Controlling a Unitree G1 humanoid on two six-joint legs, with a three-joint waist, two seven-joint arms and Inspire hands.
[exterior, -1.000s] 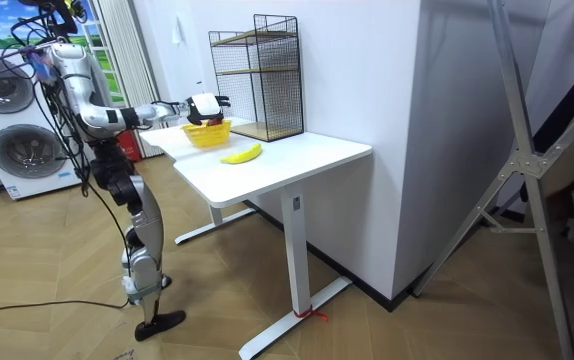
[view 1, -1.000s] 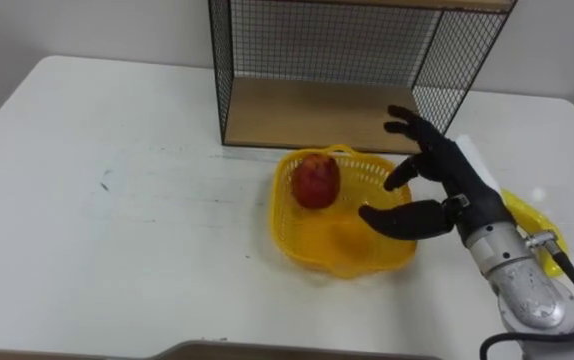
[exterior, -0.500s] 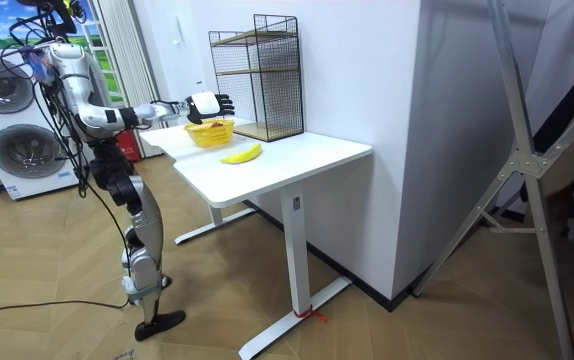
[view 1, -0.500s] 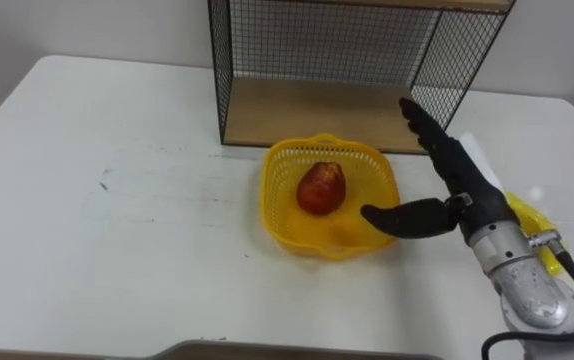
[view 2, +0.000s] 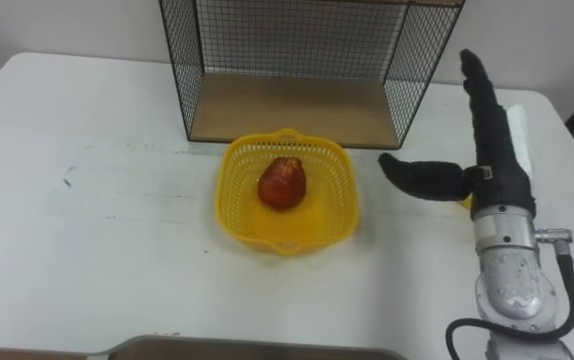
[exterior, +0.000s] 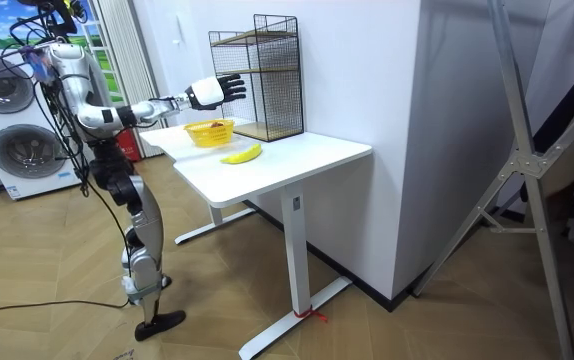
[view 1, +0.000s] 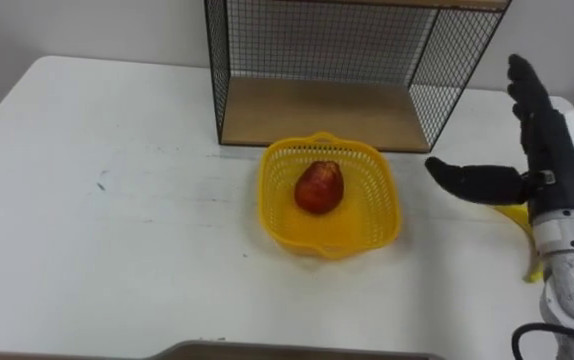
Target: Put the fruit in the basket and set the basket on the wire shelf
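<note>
A yellow plastic basket [view 1: 365,222] sits flat on the white table [view 1: 117,220], just in front of the wire shelf [view 1: 267,60]. A red apple [view 1: 319,187] lies inside it. To the basket's right my right hand [view 1: 539,165] is raised above the table, open, with straight fingers pointing away from me and the thumb pointing at the basket; nothing is in it. Under that hand a yellow banana [view 1: 515,214] lies on the table, mostly covered. In the room view the hand [exterior: 212,92] hovers above the basket [exterior: 209,131], and the banana [exterior: 240,154] lies nearer the table's middle.
The shelf's wooden floor [view 1: 317,112] is bare and open toward the basket, with black mesh side walls. The table's left half is bare white surface. In the room view I stand at the table's long front side, on the room view's left, with washing machines [exterior: 17,150] behind me.
My right hand let go of the basket's right rim, straightened its fingers and rose to the right. The basket dropped from tilted to flat, and the apple rolled to its middle.
</note>
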